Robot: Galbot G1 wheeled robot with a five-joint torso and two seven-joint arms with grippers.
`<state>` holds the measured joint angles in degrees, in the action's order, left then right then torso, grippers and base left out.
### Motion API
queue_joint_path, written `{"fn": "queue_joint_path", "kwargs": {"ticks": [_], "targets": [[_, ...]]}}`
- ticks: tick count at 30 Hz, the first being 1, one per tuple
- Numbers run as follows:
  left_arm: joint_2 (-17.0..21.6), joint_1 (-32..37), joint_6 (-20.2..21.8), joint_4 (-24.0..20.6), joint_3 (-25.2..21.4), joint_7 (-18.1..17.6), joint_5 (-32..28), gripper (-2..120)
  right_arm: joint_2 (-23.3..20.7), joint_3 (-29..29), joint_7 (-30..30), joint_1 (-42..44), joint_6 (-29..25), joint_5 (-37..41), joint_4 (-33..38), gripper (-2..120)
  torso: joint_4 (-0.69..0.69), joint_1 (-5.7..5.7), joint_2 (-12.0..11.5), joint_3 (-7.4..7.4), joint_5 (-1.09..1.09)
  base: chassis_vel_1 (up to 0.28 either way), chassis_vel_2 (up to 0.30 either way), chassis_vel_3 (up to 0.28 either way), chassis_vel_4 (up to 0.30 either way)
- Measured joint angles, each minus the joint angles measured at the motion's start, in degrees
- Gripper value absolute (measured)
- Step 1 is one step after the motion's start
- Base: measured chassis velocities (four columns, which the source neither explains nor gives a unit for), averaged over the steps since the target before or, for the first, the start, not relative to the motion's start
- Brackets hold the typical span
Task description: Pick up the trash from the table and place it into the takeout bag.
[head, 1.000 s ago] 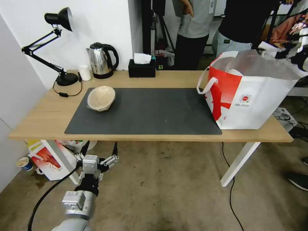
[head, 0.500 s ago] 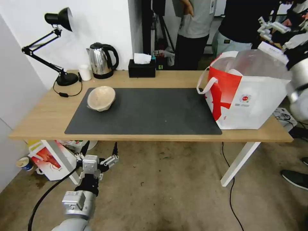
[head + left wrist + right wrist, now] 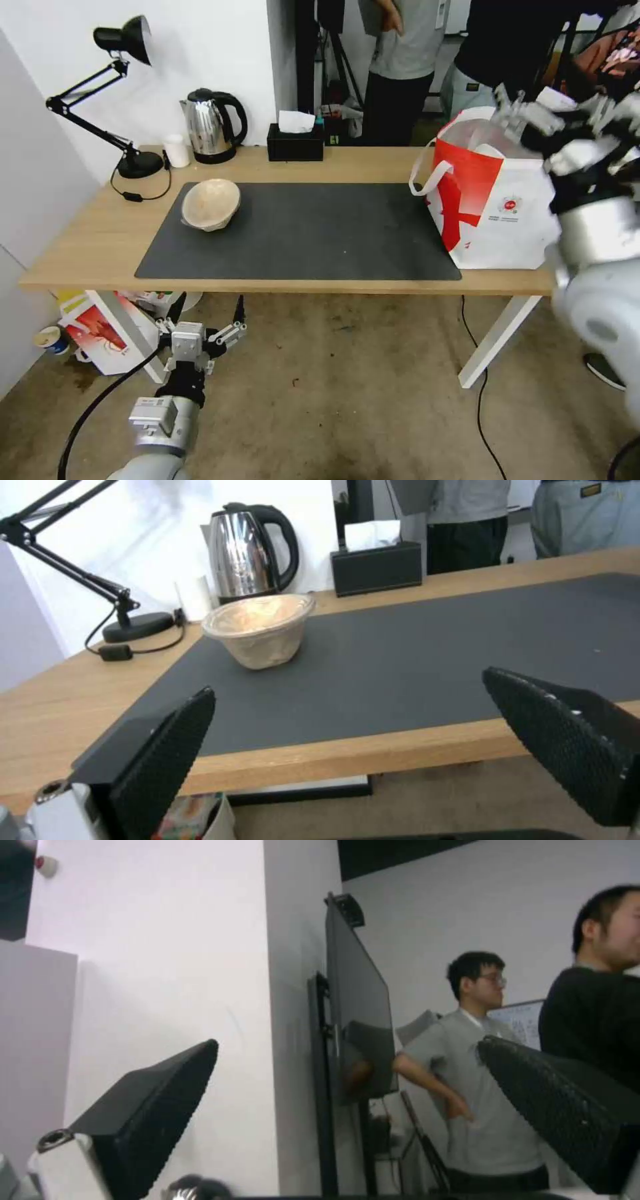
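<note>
Right wrist view has its two black finger pads (image 3: 153, 1100) spread wide with nothing between them, aimed at the room's far wall, and in the head view the right gripper (image 3: 560, 113) now hangs above the takeout bag (image 3: 497, 207) with its arm swung in front of the bag's right side, where half a second ago it sat lower and farther toward the right edge. Its empty spread over the bag suggests a piece of trash was just dropped in. Only the beige fibre bowl (image 3: 211, 203) remains on the table's (image 3: 100, 233) dark mat (image 3: 313, 233), and the left gripper (image 3: 203, 320) stays splayed and empty below the table's front edge, facing that bowl.
</note>
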<state>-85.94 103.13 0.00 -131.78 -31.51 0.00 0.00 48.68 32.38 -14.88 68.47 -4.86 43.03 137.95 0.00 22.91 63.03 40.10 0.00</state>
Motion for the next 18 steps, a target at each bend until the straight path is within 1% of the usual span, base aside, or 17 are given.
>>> {"fn": "queue_joint_path", "kwargs": {"ticks": [2, 3, 7, 9, 11, 18], "targets": [[0.0, 0.0, 0.0, 0.0, 0.0, 0.0, 0.0, 100, 3.2, -0.8, 1.3, 3.7, -0.6, -3.4, 1.6, 100, -0.01, 0.00, 0.0, 0.00, 0.00, 0.000, 0.000, 0.000, 0.000], [0.0, 0.0, 0.0, 0.0, 0.0, 0.0, 0.0, 100, 3.2, -0.8, 1.3, 3.7, -0.6, -3.4, 1.6, 100, -0.01, 0.00, 0.0, 0.00, 0.00, 0.000, 0.000, 0.000, 0.000], [0.0, 0.0, 0.0, 0.0, 0.0, 0.0, 0.0, 100, 7.8, -1.9, 3.4, 9.0, -2.3, -9.1, 3.6, 100, 0.00, 0.00, 0.0, 0.00, 0.00, 0.000, 0.000, 0.000, 0.000], [0.0, 0.0, 0.0, 0.0, 0.0, 0.0, 0.0, 100, 8.0, -1.9, 3.5, 9.4, -2.4, -9.3, 3.7, 100, 0.00, 0.00, 0.0, 0.00, -0.01, 0.000, 0.000, 0.000, 0.000], [0.0, 0.0, 0.0, 0.0, 0.0, 0.0, 0.0, 100, 9.4, -2.3, 3.8, 12.5, -3.1, -11.6, 5.2, 100, 0.00, 0.00, 0.0, 0.00, -0.01, 0.000, 0.000, 0.000, 0.000], [0.0, 0.0, 0.0, 0.0, 0.0, 0.0, 0.0, 100, 11.3, -3.0, 3.7, 18.3, -3.8, -16.1, 5.5, 100, 0.00, 0.00, 0.0, 0.01, 0.00, 0.000, 0.000, 0.000, 0.000]]}}
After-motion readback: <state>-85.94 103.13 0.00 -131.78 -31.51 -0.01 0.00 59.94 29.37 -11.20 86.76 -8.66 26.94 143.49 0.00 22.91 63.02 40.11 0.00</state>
